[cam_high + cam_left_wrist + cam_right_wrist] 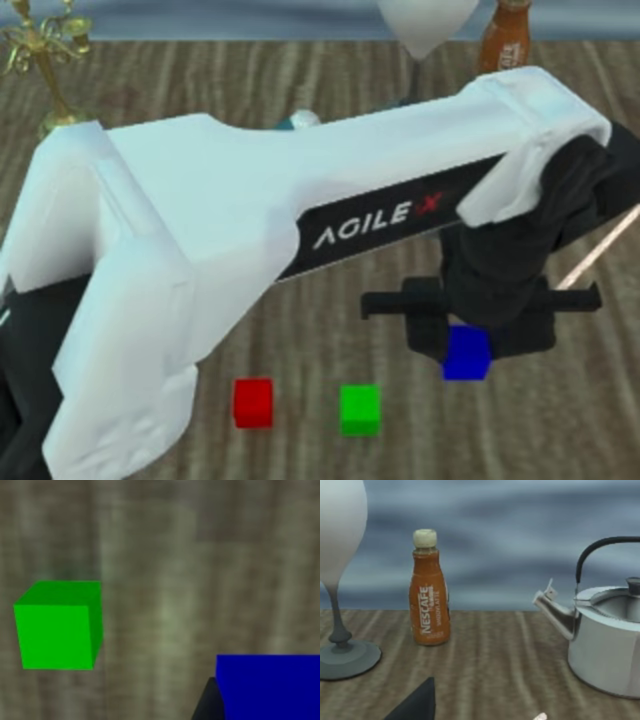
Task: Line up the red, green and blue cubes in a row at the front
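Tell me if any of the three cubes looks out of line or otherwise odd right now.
The blue cube sits farther back than the red cube and green cube, under the left gripper, so the row isn't straight yet. Nothing looks tipped, spilled or damaged.

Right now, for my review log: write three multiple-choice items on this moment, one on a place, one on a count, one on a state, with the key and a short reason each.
1. Where is the green cube in the top view?
A. left of the red cube
B. between the red cube and the blue cube
C. beside the bottle

2. How many small cubes show on the table?
A. two
B. three
C. four

3. What is the left claw doing?
A. holding the blue cube
B. holding the green cube
C. parked, away from every cube

Key: 1 B, green sits in the middle of the three. 2 B, one red, one green, one blue. 3 A, the blue cube sits in the claw, and a dark finger presses against it in the left wrist view.
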Robot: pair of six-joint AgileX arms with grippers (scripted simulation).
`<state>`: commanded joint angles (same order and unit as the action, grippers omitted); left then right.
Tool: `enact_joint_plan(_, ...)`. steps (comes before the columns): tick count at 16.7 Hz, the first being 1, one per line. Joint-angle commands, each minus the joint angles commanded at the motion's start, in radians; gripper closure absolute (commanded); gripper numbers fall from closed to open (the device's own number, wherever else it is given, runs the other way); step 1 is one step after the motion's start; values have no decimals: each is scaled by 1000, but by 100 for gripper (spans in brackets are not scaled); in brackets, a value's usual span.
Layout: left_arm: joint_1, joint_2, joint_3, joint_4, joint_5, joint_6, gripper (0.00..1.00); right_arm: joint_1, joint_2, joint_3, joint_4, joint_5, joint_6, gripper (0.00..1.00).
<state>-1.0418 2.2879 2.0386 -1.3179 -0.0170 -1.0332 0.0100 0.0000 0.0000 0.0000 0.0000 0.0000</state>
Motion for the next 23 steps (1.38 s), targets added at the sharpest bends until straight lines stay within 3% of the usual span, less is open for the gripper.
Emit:
enact_joint_plan(4, 3, 5, -18, 18, 1, 3, 100, 0, 0, 0, 0, 0, 0, 0)
enact_joint_plan(11, 3, 36, -200, 239, 1, 2, 100, 0, 0, 0, 0, 0, 0, 0)
enact_joint_plan(16, 2, 39, -213, 252, 0, 2, 100, 0, 0, 0, 0, 0, 0, 0)
enact_joint_plan(23, 2, 39, -213, 252, 0, 2, 47, 0, 0, 0, 0, 0, 0, 0)
